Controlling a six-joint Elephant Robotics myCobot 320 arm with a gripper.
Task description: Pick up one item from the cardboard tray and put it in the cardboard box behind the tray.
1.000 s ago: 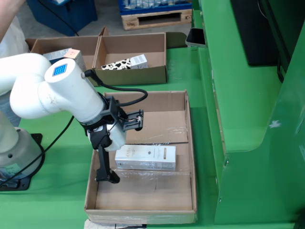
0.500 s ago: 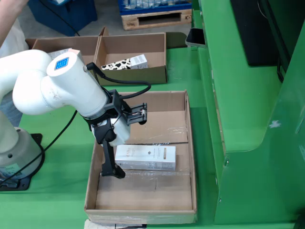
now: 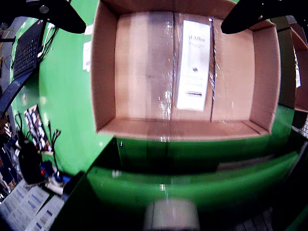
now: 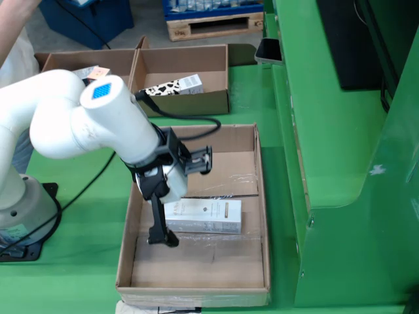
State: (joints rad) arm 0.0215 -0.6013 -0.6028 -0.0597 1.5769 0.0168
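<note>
The whole scene is given only by the fixed view: the white arm [image 4: 78, 124] reaching from the left over the tray [image 4: 258, 216], the gripper [image 4: 177, 203] held above the tray's left half, and two open boxes side by side on the green table [image 4: 252, 91] behind the tray. A cow-patterned carton [image 4: 171, 86] is seen lying in the right box [image 4: 219, 98], and a further pack, partly hidden by the arm, in the left box [image 4: 65, 62]. A person's arm is caught at the upper left corner.

By the wrist view the tray's floor is shown from straight above, with glossy tape strips along the seams and the printed top face of the white carton [image 3: 193, 65]; the print is too blurred to be read beyond a few letters. A keyboard [image 3: 28, 48] and loose clutter off the table edge are shown at the left of this view, and are not found in the fixed view.

The jaws are seen set wide apart: in the wrist view one dark fingertip [image 3: 57, 14] is placed at the upper left corner and the other at the upper right, with nothing held between them.

The white carton [image 4: 200, 216] is found lying flat on the tray floor, near the middle, free of the walls. In the fixed view its long axis is laid left to right, parallel to the tray's near wall; in the wrist view the same axis is run top to bottom.
</note>
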